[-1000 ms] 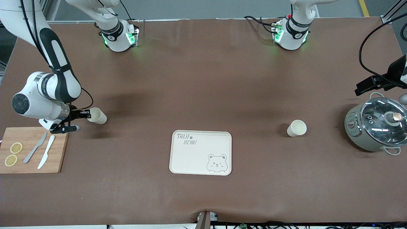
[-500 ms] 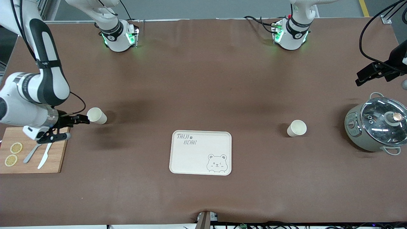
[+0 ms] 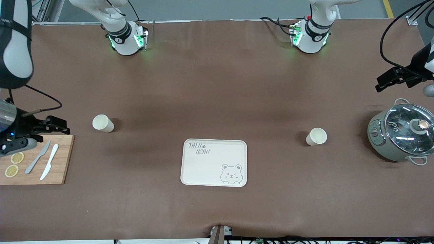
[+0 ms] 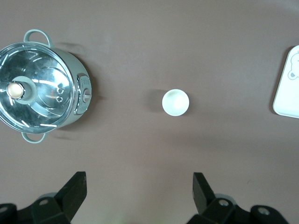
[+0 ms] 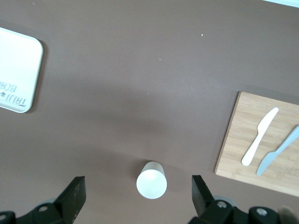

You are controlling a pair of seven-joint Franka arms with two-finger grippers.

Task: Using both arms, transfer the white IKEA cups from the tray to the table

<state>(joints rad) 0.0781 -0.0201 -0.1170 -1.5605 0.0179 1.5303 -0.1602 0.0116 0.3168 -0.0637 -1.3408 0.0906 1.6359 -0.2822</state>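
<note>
Two white IKEA cups stand upright on the brown table. One cup [image 3: 102, 123] is toward the right arm's end, the other cup [image 3: 316, 136] toward the left arm's end. My right gripper [image 3: 51, 136] is open and empty, up in the air over the cutting board's edge, apart from its cup [image 5: 151, 180]. In the right wrist view that gripper [image 5: 138, 193] has the cup below, between its spread fingers. My left gripper [image 3: 403, 88] is open and empty, high beside the pot. In the left wrist view that gripper [image 4: 138, 189] is well apart from its cup [image 4: 175, 102].
The cream bear tray [image 3: 210, 169] lies between the cups, nearer the front camera. A wooden cutting board [image 3: 61, 159] with two knives and lemon slices lies at the right arm's end. A glass-lidded pot [image 3: 400, 135] stands at the left arm's end.
My right gripper has drawn back from its cup toward the right arm's end of the table and risen; the cup stays put. The left gripper has shifted slightly.
</note>
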